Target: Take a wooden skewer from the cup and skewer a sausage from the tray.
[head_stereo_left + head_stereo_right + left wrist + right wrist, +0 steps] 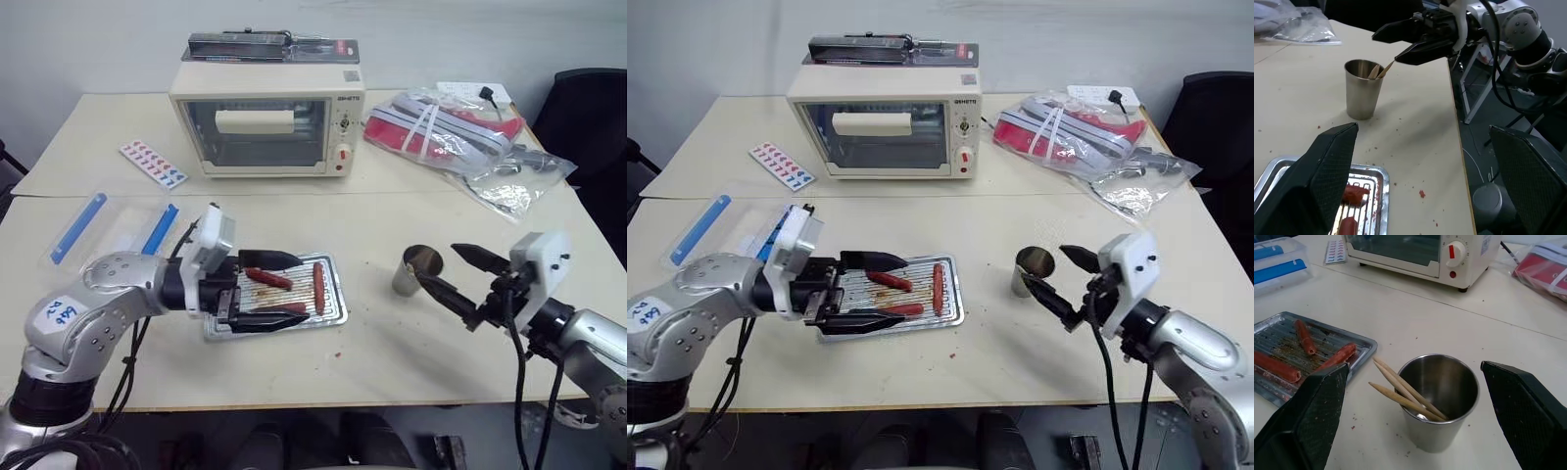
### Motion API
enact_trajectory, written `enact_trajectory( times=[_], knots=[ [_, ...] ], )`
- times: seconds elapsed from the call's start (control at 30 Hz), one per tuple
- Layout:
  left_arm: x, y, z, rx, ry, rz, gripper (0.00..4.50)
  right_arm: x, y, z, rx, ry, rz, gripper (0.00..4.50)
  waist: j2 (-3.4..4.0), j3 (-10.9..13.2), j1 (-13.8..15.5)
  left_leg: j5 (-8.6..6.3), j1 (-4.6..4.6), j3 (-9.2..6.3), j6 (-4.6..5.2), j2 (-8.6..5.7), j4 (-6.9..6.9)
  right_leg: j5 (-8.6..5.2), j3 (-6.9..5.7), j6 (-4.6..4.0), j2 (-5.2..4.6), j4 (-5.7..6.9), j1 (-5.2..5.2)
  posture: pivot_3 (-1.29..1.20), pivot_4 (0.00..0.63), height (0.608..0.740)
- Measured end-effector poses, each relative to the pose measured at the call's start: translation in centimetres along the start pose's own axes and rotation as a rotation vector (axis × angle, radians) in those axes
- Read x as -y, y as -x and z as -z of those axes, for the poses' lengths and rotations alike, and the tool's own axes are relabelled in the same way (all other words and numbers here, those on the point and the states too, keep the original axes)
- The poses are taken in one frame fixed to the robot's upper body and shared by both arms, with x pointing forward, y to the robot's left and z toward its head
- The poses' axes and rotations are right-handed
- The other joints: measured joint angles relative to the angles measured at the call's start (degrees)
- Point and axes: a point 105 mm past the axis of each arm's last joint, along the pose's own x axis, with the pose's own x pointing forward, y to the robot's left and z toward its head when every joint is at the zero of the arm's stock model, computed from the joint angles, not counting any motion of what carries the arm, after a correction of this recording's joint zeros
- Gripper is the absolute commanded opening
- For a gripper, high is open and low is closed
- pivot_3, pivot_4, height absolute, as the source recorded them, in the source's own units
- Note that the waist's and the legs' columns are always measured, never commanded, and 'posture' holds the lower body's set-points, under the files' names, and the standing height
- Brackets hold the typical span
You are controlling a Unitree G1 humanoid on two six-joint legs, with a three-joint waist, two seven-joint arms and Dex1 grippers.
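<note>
- We are at the first step: our right gripper [458, 276] hovers just beside the cup [419, 269], fingers spread wide, holding nothing.
- Three wooden skewers [1400, 390] lean inside the cup, tips pointing toward the tray [334, 308].
- Our left gripper [270, 290], fingers also wide and empty, hangs over the tray, where three sausages [268, 278] lie.
- Next, we judge, the right fingers must close on one skewer tip.
- On the table [392, 352], the toaster oven [265, 122] bears a small label we cannot read.
</note>
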Motion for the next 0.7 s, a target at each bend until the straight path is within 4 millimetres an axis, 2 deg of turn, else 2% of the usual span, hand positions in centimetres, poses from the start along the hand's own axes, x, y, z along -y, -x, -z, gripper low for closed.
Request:
enact_trajectory(
  times=[0.1,0.2,0.4,0.7],
  knots=[
    [-0.3,-0.4,-0.4,0.002,-0.022,0.021,4.5,-0.4,-0.5,0.2,0.007,0.0,-0.017,4.49,0.0,0.0,0.02,0.01,0.0,0.0,0.0,0.0,0.03,0.0,0.0,0.0,0.0,0.04,0.0,0.0,0.15,0.74],
    [-0.6,-0.4,-0.4,-0.003,-0.031,0.015,4.5,-0.8,-0.8,0.4,0.006,0.006,-0.034,3.97,0.0,0.0,-0.06,0.01,0.01,0.0,0.0,0.0,0.01,0.0,0.01,0.0,0.0,0.03,0.0,0.0,0.15,0.74],
    [-0.8,-0.6,-0.1,-0.011,-0.039,0.011,4.5,-0.4,-1.0,1.5,-0.006,0.009,-0.003,2.29,0.0,0.0,0.03,0.01,0.0,0.0,0.01,0.0,0.06,0.0,0.01,0.0,0.0,0.03,0.01,0.0,0.15,0.74],
    [-0.9,-0.9,-0.1,0.001,-0.056,0.011,4.5,-0.1,-0.9,1.6,-0.006,0.019,0.011,2.29,0.0,0.0,0.01,0.01,0.0,-0.01,0.0,0.0,0.05,0.0,0.0,0.0,0.0,0.04,0.0,0.0,0.15,0.74]
  ],
)
